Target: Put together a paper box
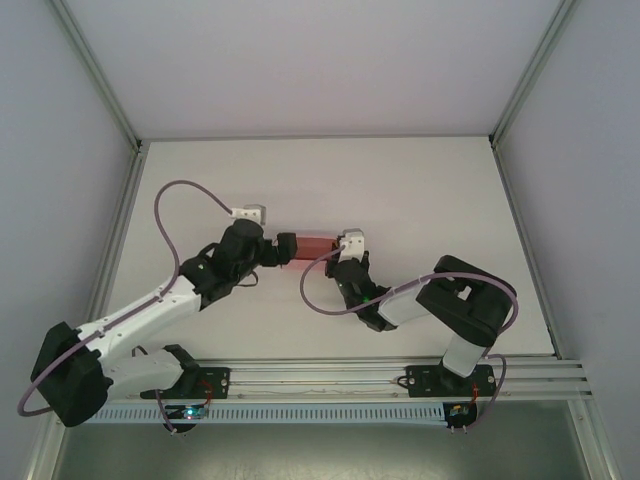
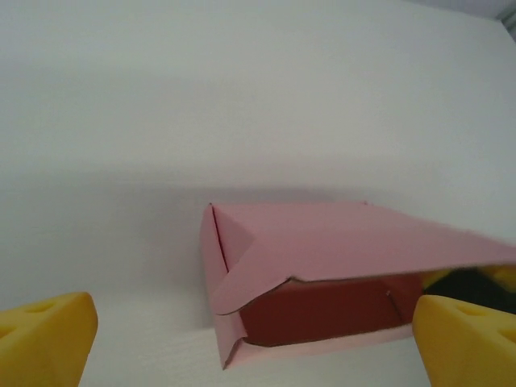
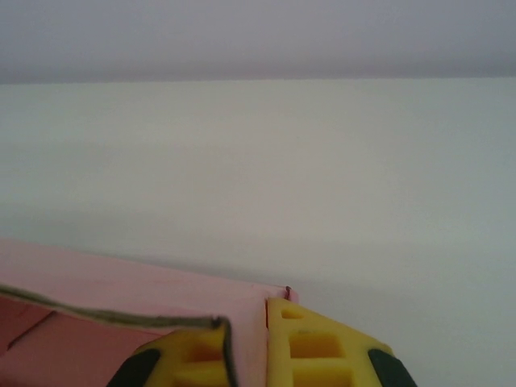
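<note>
Paper box (image 1: 315, 248) – a small, flat carton of pink card – held above the white table (image 1: 420, 190) near its middle, between the two arms. In the left wrist view the paper box (image 2: 322, 250) is held above the tabletop. Its top panel stands slightly raised along the near edge, so that a dark red interior shows through the gap. A curved side flap is folded in at the left corner. The left gripper (image 1: 287, 250) faces the box's left end. Its yellow fingertips (image 2: 44, 339) stand wide apart at the two lower corners of that view, with nothing clamped between them (image 2: 256, 340); the right-hand fingertip overlaps the near right corner of the box, though contact cannot be judged. The right gripper (image 1: 338, 250) meets the box's opposite end. In the right wrist view its two yellow fingers (image 3: 310, 339) are drawn together on a thin upright wall of the pink card (image 3: 121, 290) – one finger inside the box, one outside, the card pinched between them (image 3: 250, 343). Both arms reach inward from their bases at the near edge of the table.
</note>
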Robot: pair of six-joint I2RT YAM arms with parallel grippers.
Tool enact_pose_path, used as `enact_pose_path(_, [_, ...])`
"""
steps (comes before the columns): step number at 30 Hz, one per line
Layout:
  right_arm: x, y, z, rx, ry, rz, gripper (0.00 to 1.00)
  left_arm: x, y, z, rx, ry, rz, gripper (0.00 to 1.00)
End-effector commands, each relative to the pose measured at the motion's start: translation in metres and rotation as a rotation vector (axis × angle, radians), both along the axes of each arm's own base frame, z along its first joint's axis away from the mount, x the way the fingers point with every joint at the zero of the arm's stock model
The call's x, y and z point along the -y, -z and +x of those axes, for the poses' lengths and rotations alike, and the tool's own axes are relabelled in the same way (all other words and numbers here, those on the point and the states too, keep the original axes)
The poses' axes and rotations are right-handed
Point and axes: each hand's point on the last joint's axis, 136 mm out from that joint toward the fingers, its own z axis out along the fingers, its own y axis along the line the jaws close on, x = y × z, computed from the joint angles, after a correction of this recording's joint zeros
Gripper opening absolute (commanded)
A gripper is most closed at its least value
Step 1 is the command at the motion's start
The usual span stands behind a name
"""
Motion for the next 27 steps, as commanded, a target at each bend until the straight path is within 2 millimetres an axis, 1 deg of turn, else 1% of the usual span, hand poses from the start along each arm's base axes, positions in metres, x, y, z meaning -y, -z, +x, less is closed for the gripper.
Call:
enact_pose_path(1, [0.002, 0.024, -0.006, -0.044, -0.007, -0.130, 0.01, -0.029, 0.022, -0.004, -0.174, -0.145, 0.009, 1.00])
enact_pose_path(4, [-0.002, 0.024, -0.008, -0.036, -0.030, -0.124, 0.02, -0.030, 0.034, 0.014, -0.253, -0.169, -0.089, 1.00])
enact_pose_path(8, [-0.006, 0.022, -0.011, -0.007, -0.069, -0.173, 0.02, -0.016, 0.044, 0.044, -0.307, -0.129, -0.194, 1.00])
enact_pose_path(11, [-0.008, 0.026, -0.013, -0.002, -0.094, -0.202, 0.02, -0.003, 0.056, 0.059, -0.339, -0.091, -0.204, 1.00])
enact_pose_path(14, [-0.009, 0.029, -0.014, 0.005, -0.100, -0.212, 0.03, 0.005, 0.073, 0.069, -0.380, -0.072, -0.213, 1.00])
enact_pose_path(17, [-0.013, 0.030, -0.015, 0.008, -0.124, -0.210, 0.05, 0.010, 0.095, 0.069, -0.437, -0.071, -0.248, 1.00])
enact_pose_path(21, [-0.016, 0.028, -0.016, 0.007, -0.129, -0.218, 0.07, 0.018, 0.122, 0.060, -0.505, -0.071, -0.313, 0.99])
enact_pose_path(25, [-0.022, 0.023, -0.018, 0.002, -0.153, -0.215, 0.10, 0.020, 0.141, 0.052, -0.530, -0.076, -0.358, 0.94])
enact_pose_path(27, [-0.025, 0.021, -0.021, -0.001, -0.173, -0.218, 0.13, 0.018, 0.147, 0.051, -0.541, -0.086, -0.349, 0.88])
